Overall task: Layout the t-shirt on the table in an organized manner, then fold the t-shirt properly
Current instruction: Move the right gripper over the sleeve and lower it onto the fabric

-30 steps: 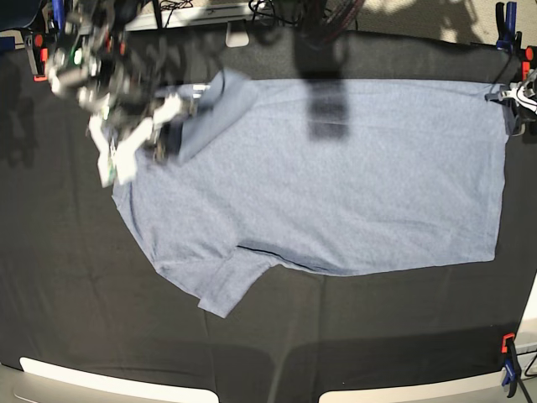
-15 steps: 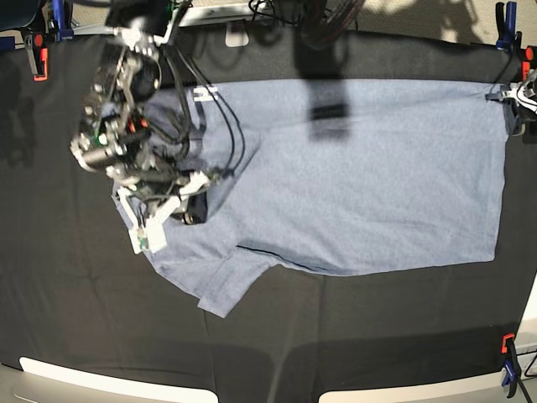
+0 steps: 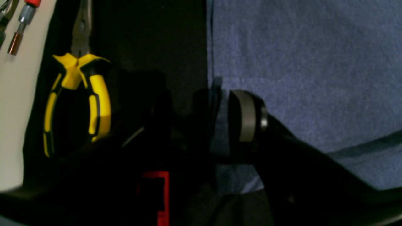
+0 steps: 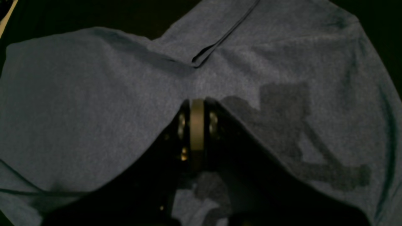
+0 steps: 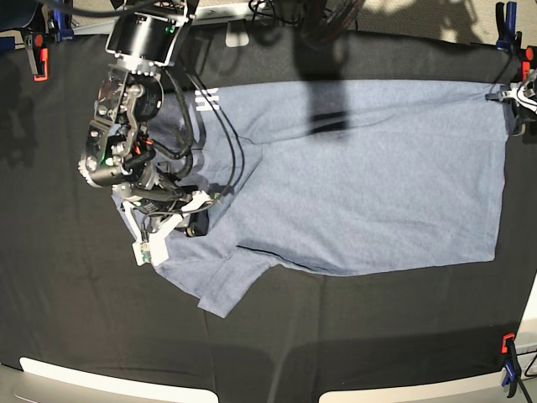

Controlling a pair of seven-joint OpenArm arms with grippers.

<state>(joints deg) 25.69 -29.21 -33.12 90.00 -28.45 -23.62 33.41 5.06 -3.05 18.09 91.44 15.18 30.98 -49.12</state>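
Right arm (image 5: 126, 126) reaches from 12 o'clock down toward 9; right gripper (image 4: 197, 106) closed. Left gripper (image 3: 216, 122) at 3 o'clock, jaws apart.

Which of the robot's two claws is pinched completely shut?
The right gripper, over the t-shirt near its sleeves: its jaws are pressed flat together. The left gripper, at the shirt's far edge, stands apart, nothing between its jaws.

We see the t-shirt (image 5: 361, 176), light blue-grey and heathered, spread mostly flat across the table (image 5: 67, 294) of dark black cloth, one short sleeve pointing toward the near edge. White lettering shows at its far left corner, where cloth is folded over.
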